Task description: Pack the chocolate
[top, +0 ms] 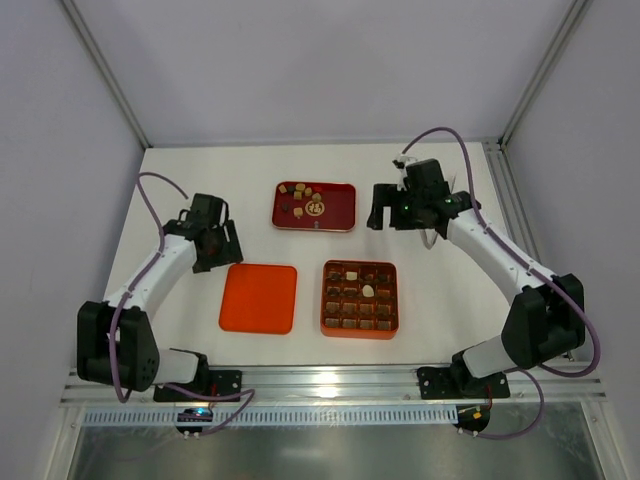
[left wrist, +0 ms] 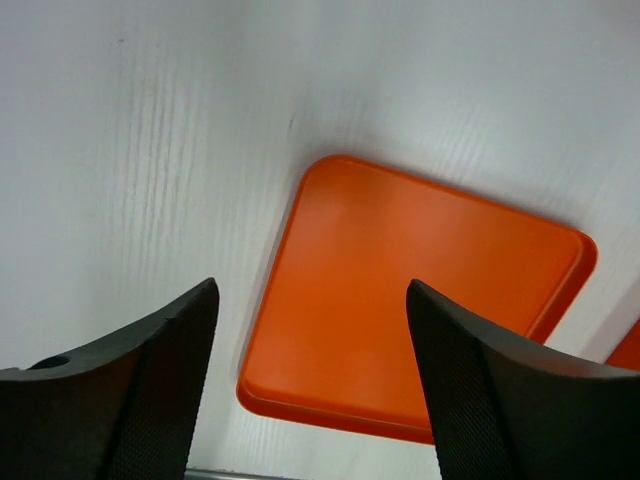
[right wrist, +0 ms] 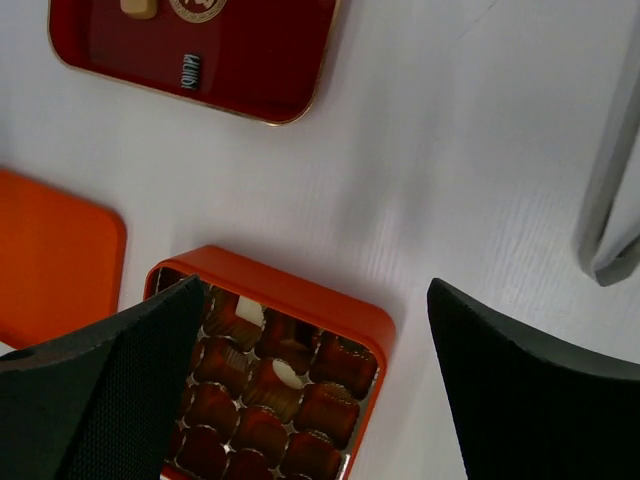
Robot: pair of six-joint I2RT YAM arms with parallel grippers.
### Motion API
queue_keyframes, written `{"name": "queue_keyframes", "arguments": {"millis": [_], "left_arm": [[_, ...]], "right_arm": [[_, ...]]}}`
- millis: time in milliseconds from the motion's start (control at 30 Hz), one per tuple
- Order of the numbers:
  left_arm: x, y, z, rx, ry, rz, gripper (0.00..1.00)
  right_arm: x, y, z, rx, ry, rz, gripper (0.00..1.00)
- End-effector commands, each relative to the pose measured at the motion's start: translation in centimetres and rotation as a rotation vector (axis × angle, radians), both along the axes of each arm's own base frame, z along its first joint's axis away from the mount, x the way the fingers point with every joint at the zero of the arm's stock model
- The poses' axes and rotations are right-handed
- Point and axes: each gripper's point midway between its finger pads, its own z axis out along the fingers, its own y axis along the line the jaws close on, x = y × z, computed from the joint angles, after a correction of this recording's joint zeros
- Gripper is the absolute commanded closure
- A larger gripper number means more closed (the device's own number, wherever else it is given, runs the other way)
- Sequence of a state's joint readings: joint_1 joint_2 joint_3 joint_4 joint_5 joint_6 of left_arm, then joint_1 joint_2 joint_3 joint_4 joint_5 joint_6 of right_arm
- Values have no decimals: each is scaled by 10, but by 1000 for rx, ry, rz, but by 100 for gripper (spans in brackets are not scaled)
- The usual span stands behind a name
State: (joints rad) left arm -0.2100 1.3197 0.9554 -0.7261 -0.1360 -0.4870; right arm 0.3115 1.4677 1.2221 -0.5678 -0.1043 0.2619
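Left tool (left wrist: 312, 290): jaws apart, nothing between them, not touching anything. The orange lid (left wrist: 420, 300) lies flat on the white surface (top: 200, 170) directly ahead of and below this tool, and its near corner shows in the gap between the two fingers. Right tool (right wrist: 315, 290): jaws also apart and empty, held above the surface. The orange box (right wrist: 290, 290) sits ahead of and below this tool, toward its left finger, which hides the box's left side in the wrist view. The lid lies just beside the box, apart from it. The chocolate (top: 360, 300) is in two places. Most of it fills the cells of the box: mainly dark brown pieces, with two cream-white ones among them. I cannot tell from these views whether every cell is filled. The rest lies loose in the red tray (top: 340, 218), which is farther ahead of the right tool than the box and off to its left. Those pieces are clustered at the tray end away from this tool, a mix of dark and tan, with a round light emblem printed on the tray near the middle. The tweezers (right wrist: 603, 210) lie on the surface off the right finger's side, apart from the box and tray. Neither tool touches any chocolate.
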Motion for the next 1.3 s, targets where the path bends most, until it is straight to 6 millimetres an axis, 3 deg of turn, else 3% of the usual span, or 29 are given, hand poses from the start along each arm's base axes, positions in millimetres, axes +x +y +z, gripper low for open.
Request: {"name": "queue_keyframes", "arguments": {"millis": [0, 67, 233, 500, 700, 967, 1100, 1267], "left_arm": [[-7, 11, -10, 19, 71, -7, 28], [-8, 13, -21, 20, 109, -9, 37], [-6, 18, -44, -27, 177, 7, 52], [-5, 12, -75, -93, 299, -6, 60], [-1, 14, -79, -88, 314, -4, 66], [3, 22, -89, -65, 350, 11, 90], [8, 23, -78, -58, 331, 2, 100], [9, 22, -68, -64, 306, -7, 100]], "right_arm": [[-7, 27, 2, 84, -26, 45, 8], [-16, 46, 1, 103, -23, 94, 9], [-28, 72, 4, 137, -27, 165, 11], [-33, 93, 13, 170, -48, 218, 12], [-37, 111, 13, 189, -43, 261, 12], [-36, 125, 4, 195, -21, 291, 12], [-35, 134, 2, 206, -13, 312, 12], [-32, 153, -3, 232, 7, 362, 12]]}}
